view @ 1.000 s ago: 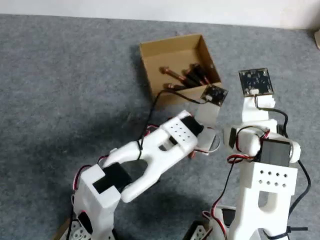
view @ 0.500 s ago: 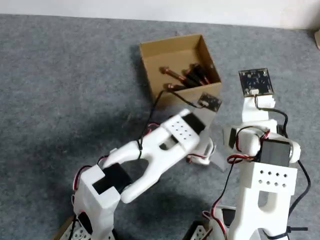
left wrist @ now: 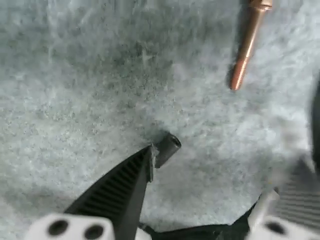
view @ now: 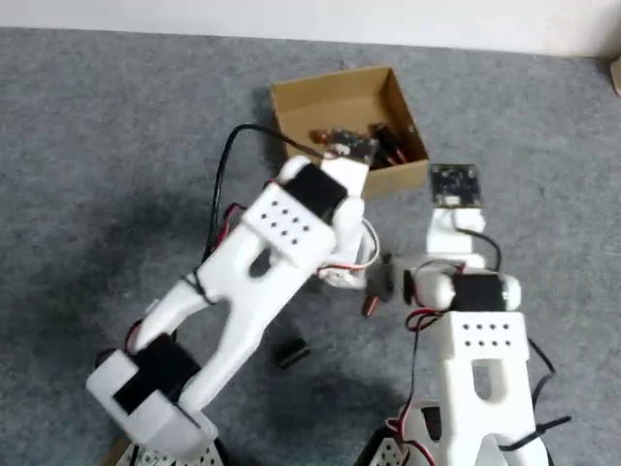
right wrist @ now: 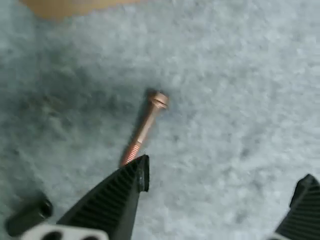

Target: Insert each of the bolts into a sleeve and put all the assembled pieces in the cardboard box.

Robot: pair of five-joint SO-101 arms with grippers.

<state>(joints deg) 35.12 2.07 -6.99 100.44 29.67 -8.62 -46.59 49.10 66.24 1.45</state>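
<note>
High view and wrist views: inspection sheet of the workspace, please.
Surface: grey carpet.
Job's things: open brown cardboard box holding copper-and-black pieces; loose copper bolt and short black cylindrical sleeve between left arm and right arm.
Clutter: nothing seen.
Grippers: left claw open, tip beside the sleeve; right claw open, by the bolt.
Cables: black cable arching off the left arm.
Surroundings: pale wall strip beyond the carpet.

Grey, short-pile carpet across the whole work surface; pale white strip along the far edge in the high view; soft, diffuse shadows on the fibres.
</note>
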